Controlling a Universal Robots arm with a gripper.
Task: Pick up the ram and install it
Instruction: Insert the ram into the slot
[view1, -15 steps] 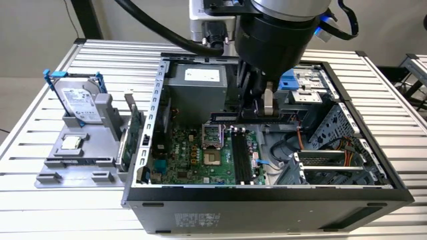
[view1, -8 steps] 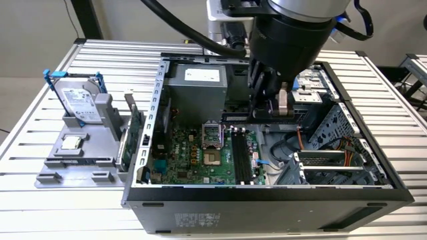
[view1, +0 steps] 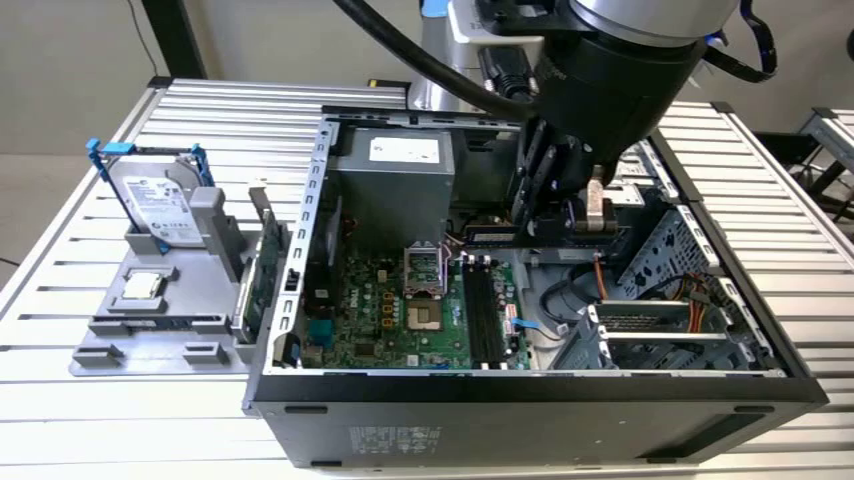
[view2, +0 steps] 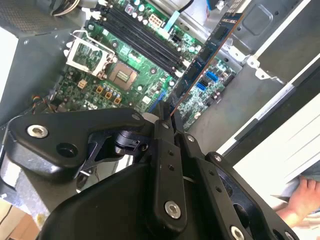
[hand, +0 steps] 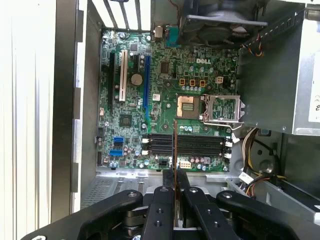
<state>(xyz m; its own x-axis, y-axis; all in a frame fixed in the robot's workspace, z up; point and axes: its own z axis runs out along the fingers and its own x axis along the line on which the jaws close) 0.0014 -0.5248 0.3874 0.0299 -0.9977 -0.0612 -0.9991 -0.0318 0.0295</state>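
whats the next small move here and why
Probably lower slowly toward the black memory slots, lining the ram up with one. The gripper is shut on the ram above the motherboard, and in the first wrist view its edge crosses the empty slots rather than running along them.

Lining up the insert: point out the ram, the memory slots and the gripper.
ram (view2: 203, 59): second wrist view, mid-length of the board.
memory slots (hand: 200, 144): first wrist view, middle of the black slot bank.
gripper (hand: 175, 174): first wrist view, between the fingertips, shut on the ram.
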